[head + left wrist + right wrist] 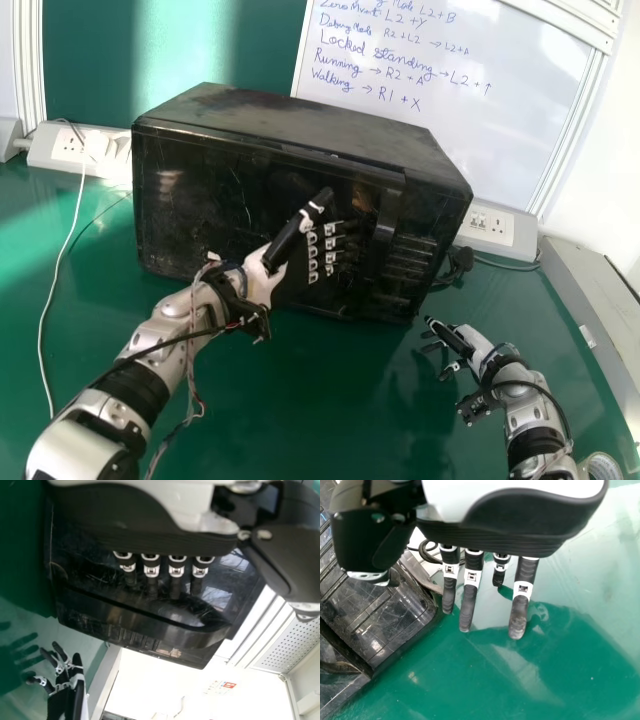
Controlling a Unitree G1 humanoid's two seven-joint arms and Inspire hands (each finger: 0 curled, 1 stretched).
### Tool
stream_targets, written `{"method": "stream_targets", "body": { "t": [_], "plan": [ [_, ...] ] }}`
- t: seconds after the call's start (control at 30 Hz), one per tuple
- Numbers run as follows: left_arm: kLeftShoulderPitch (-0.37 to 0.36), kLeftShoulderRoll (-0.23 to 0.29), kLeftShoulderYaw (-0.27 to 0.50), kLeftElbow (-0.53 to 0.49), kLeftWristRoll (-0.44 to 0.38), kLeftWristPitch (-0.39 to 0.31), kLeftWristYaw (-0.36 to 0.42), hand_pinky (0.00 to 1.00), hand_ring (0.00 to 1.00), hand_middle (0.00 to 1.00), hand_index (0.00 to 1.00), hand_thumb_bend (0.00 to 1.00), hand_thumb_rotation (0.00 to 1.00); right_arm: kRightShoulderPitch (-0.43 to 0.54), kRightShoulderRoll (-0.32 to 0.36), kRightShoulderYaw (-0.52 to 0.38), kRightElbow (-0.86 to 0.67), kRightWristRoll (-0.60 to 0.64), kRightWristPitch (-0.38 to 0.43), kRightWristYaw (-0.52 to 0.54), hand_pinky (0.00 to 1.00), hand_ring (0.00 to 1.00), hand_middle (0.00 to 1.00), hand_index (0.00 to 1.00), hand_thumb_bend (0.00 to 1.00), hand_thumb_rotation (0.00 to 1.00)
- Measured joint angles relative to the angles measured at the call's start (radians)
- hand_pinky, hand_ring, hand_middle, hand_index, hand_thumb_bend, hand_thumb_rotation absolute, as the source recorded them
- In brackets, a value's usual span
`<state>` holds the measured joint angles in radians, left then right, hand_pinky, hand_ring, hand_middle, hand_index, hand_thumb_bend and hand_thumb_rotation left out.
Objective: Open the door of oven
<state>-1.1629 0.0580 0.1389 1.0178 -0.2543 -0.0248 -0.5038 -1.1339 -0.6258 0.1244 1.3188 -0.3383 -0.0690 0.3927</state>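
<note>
"Where is the left hand [262, 285] hovering?"

"It's hovering in front of the oven [300, 115], its fingers pointing toward the oven's upright handle [385, 220]. I'm not managing to tell whether they're touching it."

"And the right hand [475, 345]?"

"That one's hanging near the oven's lower right corner, fingers extending."

"What's surrounding the oven?"

"A whiteboard [450, 120] is standing behind it, and a white cable [43, 340] is trailing over the green table [300, 400] to its left."

Oven [265, 170] on table [320, 400], board [500, 120] behind
</note>
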Motion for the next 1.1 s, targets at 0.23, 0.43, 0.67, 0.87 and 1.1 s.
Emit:
{"method": "stream_targets", "body": {
  "t": [0.23, 0.43, 0.67, 0.87, 1.1],
  "plan": [
    [-0.020, -0.016, -0.003, 0.062, 0.039, -0.035, 0.024, 0.91, 0.99, 1.00, 1.00, 1.00, 1.00, 0.000, 0.000, -0.005, 0.000, 0.012, 0.004, 0.007, 0.30, 0.45, 0.61, 0.74, 0.62, 0.86],
    [-0.059, -0.029, -0.003, 0.105, 0.049, -0.058, 0.043, 0.86, 0.99, 1.00, 1.00, 1.00, 1.00, 0.000, -0.001, -0.004, 0.000, 0.013, 0.004, 0.009, 0.29, 0.45, 0.61, 0.74, 0.63, 0.87],
    [-0.086, -0.051, -0.001, 0.138, 0.057, -0.081, 0.046, 0.85, 1.00, 1.00, 1.00, 1.00, 1.00, 0.000, 0.000, -0.004, -0.001, 0.015, 0.005, 0.009, 0.28, 0.45, 0.63, 0.75, 0.62, 0.86],
    [-0.114, -0.058, 0.003, 0.177, 0.062, -0.087, 0.077, 0.85, 0.98, 0.98, 1.00, 1.00, 1.00, -0.004, 0.003, -0.006, -0.001, 0.016, 0.017, 0.009, 0.29, 0.45, 0.61, 0.74, 0.63, 0.86],
    [-0.131, -0.060, 0.010, 0.204, 0.067, -0.091, 0.073, 0.87, 1.00, 1.00, 1.00, 1.00, 1.00, -0.004, 0.003, -0.006, -0.002, 0.016, 0.017, 0.009, 0.28, 0.45, 0.62, 0.75, 0.63, 0.87]
  ]
}}
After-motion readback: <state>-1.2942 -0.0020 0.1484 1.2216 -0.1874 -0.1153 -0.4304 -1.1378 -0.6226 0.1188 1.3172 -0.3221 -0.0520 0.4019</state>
